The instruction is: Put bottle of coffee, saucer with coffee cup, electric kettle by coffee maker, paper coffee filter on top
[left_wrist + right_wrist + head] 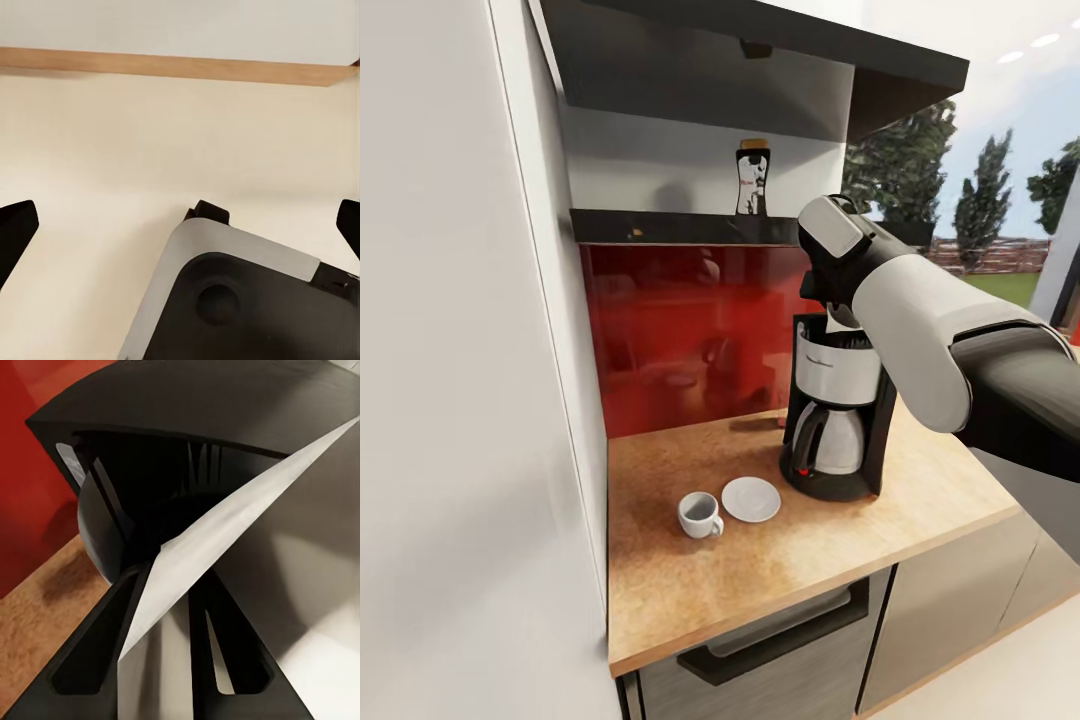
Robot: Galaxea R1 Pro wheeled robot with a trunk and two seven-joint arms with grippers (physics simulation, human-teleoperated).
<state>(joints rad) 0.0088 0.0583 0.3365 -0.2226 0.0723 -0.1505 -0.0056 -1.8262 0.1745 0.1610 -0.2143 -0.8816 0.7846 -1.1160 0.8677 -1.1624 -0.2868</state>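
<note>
1. The countertop (690, 590) is ending at a white wall on the left and a front edge below; bare wood is lying open before the cup (699, 515) and saucer (751, 498), which are sitting just apart, left of the coffee maker (837, 420).
2. The coffee bottle (753, 178) is standing on the shelf (660, 227), above the red backsplash (680, 330).
3. The right arm (920, 330) is reaching in from the right, its wrist bending down over the coffee maker's top.
4. The right wrist view is showing the right gripper (161, 607) clamping the filter (225, 547), which is lying against the machine's dark top; whether it is touching is hard to judge.
5. The left wrist view is showing the left gripper (180, 225) spread wide, above pale floor and the robot's base (232, 300).
</note>
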